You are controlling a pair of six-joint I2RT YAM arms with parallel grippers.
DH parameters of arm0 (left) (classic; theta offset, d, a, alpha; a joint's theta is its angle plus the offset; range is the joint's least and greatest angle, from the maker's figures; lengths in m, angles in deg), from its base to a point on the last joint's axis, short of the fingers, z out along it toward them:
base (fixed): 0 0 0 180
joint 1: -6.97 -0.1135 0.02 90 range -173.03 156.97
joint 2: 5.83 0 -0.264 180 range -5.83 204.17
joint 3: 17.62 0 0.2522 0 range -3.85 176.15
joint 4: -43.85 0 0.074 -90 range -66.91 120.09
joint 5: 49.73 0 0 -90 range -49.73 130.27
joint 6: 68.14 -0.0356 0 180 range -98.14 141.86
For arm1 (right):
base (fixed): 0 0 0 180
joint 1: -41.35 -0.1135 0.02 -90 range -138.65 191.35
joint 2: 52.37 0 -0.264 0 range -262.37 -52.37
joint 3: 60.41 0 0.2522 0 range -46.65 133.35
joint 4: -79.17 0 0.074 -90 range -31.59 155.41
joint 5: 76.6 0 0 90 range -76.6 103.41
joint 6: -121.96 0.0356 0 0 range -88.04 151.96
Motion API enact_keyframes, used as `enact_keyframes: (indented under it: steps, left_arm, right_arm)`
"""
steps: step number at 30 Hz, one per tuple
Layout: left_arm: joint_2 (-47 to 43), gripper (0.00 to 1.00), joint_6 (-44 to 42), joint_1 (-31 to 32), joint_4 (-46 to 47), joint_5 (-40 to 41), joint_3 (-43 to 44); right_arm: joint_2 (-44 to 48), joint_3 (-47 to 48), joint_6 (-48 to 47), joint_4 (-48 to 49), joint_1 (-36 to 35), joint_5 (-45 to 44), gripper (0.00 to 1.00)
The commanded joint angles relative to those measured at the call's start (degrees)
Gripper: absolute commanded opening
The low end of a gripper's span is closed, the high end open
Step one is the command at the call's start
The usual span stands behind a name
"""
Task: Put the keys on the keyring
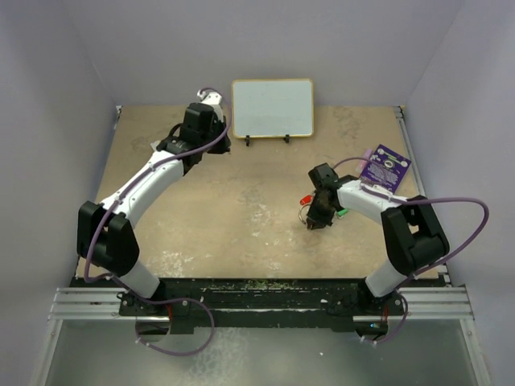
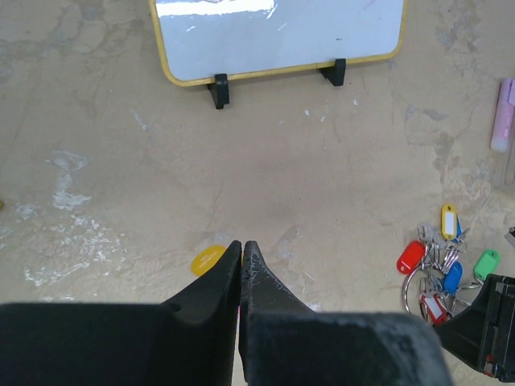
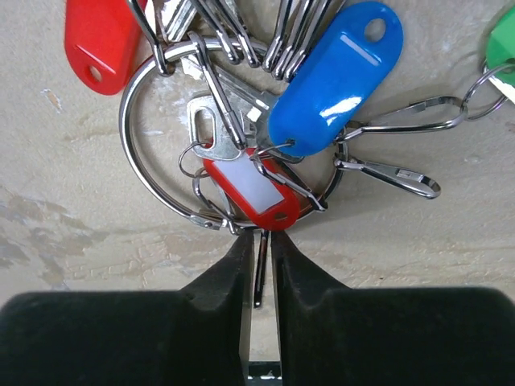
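Note:
The keyring (image 3: 125,137) is a silver wire loop carrying several keys with a blue tag (image 3: 334,76), a red tag (image 3: 100,40), a red tag with a white label (image 3: 253,189) and a green tag (image 3: 505,40). My right gripper (image 3: 259,237) is shut on a thin metal piece at the ring's near edge; it shows right of centre in the top view (image 1: 315,221). The bunch also shows in the left wrist view (image 2: 438,257). My left gripper (image 2: 241,244) (image 1: 211,98) is shut, high near the whiteboard. A yellow key tag (image 2: 208,260) sticks out left of its fingertips.
A yellow-framed whiteboard (image 1: 272,107) stands on black feet at the back, also in the left wrist view (image 2: 273,32). A purple card (image 1: 385,167) lies at the right behind the right arm. A pink object (image 2: 504,117) lies at the right edge.

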Motion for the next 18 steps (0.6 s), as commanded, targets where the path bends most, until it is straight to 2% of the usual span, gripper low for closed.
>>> enact_keyframes:
  steps: [1,8,12,18]
  left_arm:
    - [-3.1,0.03,0.5,-2.0,0.0,-1.9,2.2]
    - [-3.9,0.03,0.7,-3.2,2.1,-1.5,1.0]
    - [-4.2,0.03,0.2,-3.8,3.6,-1.2,0.6]
    - [-4.8,0.03,1.1,-4.7,6.8,-0.7,-0.4]
  right_arm:
    - [-1.1,2.1,0.3,-0.3,-0.5,0.9,0.14]
    - [0.0,3.4,5.2,-0.7,-1.6,3.6,0.0]
    - [-0.7,5.8,9.6,0.6,-3.4,6.2,0.0]
    - [-6.9,16.2,13.2,0.3,-6.2,6.6,0.0]
